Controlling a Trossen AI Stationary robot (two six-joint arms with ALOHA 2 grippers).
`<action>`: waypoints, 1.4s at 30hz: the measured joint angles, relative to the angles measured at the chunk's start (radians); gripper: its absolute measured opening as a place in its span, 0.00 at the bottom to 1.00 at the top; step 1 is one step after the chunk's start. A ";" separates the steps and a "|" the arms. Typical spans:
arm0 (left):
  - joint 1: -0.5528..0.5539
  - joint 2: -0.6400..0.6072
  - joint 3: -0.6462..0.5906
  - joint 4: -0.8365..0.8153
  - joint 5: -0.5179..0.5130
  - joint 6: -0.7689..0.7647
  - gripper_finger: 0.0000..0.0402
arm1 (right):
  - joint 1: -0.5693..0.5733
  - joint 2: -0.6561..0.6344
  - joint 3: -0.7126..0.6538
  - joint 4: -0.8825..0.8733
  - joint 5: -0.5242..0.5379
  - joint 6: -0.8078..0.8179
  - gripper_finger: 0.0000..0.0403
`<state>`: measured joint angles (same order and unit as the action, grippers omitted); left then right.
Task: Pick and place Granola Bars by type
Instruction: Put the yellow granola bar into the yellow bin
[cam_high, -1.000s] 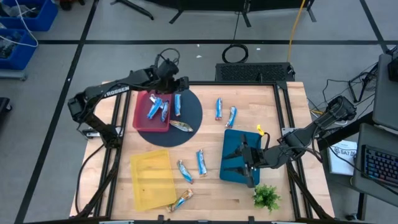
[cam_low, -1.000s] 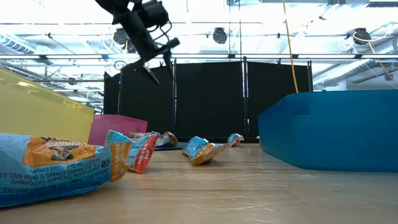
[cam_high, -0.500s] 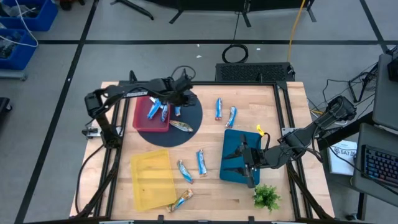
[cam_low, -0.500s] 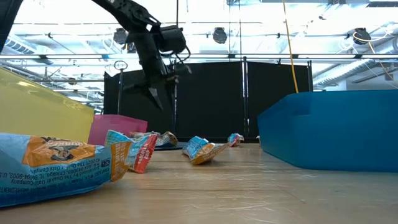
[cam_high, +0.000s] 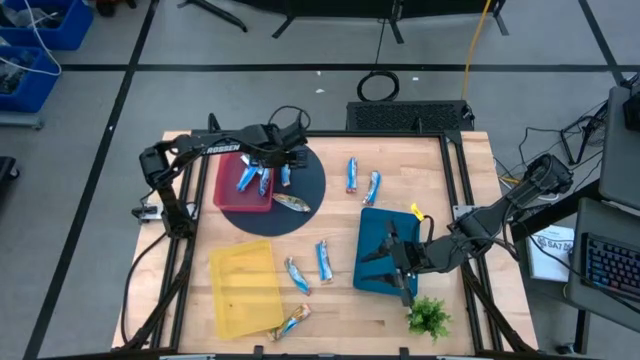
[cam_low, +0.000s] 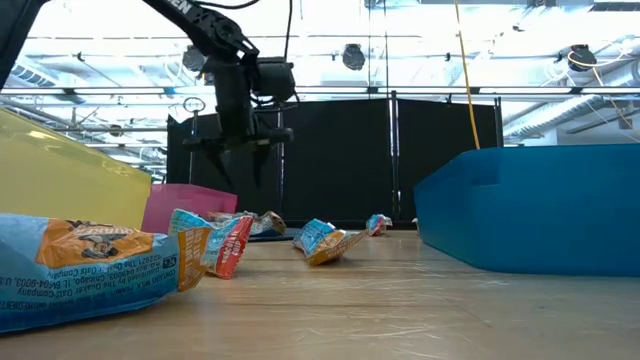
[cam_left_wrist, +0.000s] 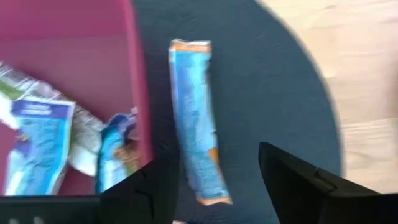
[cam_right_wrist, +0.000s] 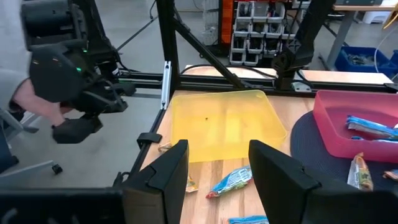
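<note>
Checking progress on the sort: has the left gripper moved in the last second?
Yes. The left gripper has come down lower over the dark round mat, above a bar.

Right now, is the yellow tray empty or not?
Empty. The yellow tray shows only bare plastic inside; granola bars lie beside it.

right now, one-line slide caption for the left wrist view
Open left gripper poised over a granola bar on the dark round mat, beside the red tray.

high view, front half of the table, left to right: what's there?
yellow tray → bar at the table's front edge → two bars between the trays → blue tray → right claw → green plant
</note>
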<state>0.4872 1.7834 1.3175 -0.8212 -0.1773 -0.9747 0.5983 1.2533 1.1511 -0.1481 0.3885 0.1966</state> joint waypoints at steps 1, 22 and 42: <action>0.003 0.000 -0.005 -0.004 -0.001 0.000 0.55 | 0.003 0.000 0.000 0.000 0.000 0.000 0.40; 0.007 0.055 -0.130 0.169 0.041 -0.002 0.46 | 0.006 0.000 0.000 0.000 0.002 0.013 0.40; -0.011 0.097 -0.132 0.185 0.090 -0.004 0.38 | 0.006 -0.001 0.001 0.001 0.002 0.023 0.40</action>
<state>0.4763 1.8809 1.1854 -0.6358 -0.0878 -0.9791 0.6041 1.2522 1.1522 -0.1467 0.3904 0.2199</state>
